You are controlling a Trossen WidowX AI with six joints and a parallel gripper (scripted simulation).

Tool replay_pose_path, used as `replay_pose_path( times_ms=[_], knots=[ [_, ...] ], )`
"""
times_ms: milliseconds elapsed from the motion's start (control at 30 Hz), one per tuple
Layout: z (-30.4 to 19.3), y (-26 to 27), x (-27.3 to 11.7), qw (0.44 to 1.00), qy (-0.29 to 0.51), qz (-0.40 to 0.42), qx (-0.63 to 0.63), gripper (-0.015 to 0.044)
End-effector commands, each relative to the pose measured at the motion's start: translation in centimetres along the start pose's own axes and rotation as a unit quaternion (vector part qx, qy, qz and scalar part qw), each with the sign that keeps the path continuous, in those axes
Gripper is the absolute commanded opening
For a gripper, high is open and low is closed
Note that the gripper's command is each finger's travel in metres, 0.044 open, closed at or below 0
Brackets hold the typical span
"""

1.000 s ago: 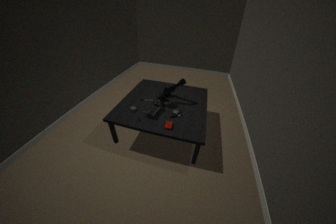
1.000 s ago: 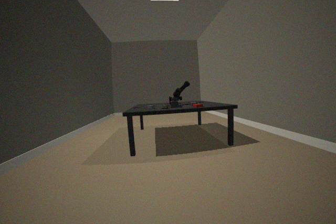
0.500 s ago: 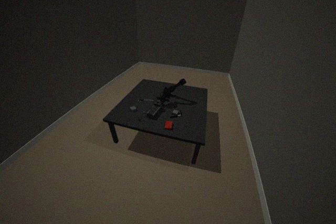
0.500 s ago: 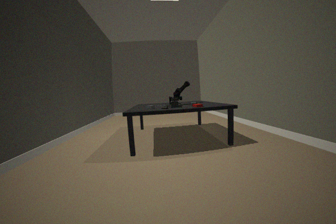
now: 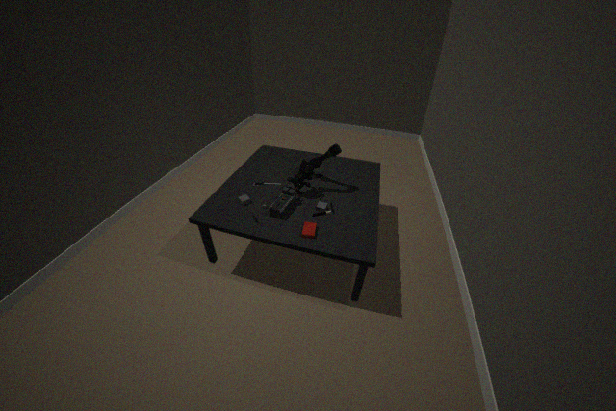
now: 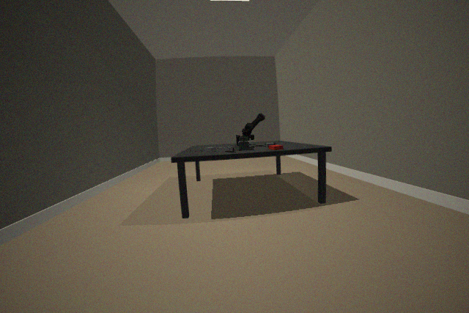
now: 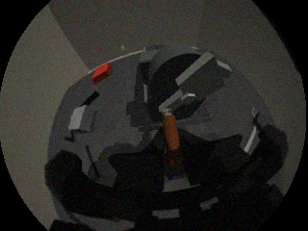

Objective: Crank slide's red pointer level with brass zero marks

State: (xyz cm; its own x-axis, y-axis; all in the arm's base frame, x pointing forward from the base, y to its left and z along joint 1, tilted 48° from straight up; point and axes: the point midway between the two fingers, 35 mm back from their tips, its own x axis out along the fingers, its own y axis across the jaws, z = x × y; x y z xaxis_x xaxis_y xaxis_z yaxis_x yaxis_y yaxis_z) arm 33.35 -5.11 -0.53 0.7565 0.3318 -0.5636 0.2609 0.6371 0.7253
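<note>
The machine [image 5: 282,206] is a dark, long body on the table, small in the top view. In the wrist view, a slanted grey block-like part [image 7: 202,77] stands in front of a dark round part. A short pale crank arm [image 7: 171,102] runs to the orange handle [image 7: 171,130]. My gripper [image 7: 166,128] is open around the handle, whose lower end lies between the dark fingers. The red pointer and the two brass zero marks cannot be made out in any view, so their levels cannot be told.
A red block [image 5: 309,229] [image 6: 275,146] [image 7: 101,73] lies on the dark table [image 5: 347,242] [image 6: 212,156]. Light grey blocks [image 5: 243,198] [image 5: 321,205] lie either side of the machine. One pale block [image 7: 77,118] and a dark stick [image 7: 90,98] show left in the wrist view, a pale rod [image 7: 250,140] right.
</note>
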Motion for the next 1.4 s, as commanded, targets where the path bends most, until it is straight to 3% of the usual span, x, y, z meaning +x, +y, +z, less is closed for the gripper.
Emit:
replay_pose_path(
  times_ms=[0,833,1367],
  knots=[
    [0.09,0.12,-0.08,1.0,0.0,0.004,-0.002,0.0],
    [0.02,0.05,-0.02,1.0,0.0,0.001,0.0,0.0],
    [0.02,0.05,-0.02,1.0,0.0,0.001,0.0,0.042]
  ],
)
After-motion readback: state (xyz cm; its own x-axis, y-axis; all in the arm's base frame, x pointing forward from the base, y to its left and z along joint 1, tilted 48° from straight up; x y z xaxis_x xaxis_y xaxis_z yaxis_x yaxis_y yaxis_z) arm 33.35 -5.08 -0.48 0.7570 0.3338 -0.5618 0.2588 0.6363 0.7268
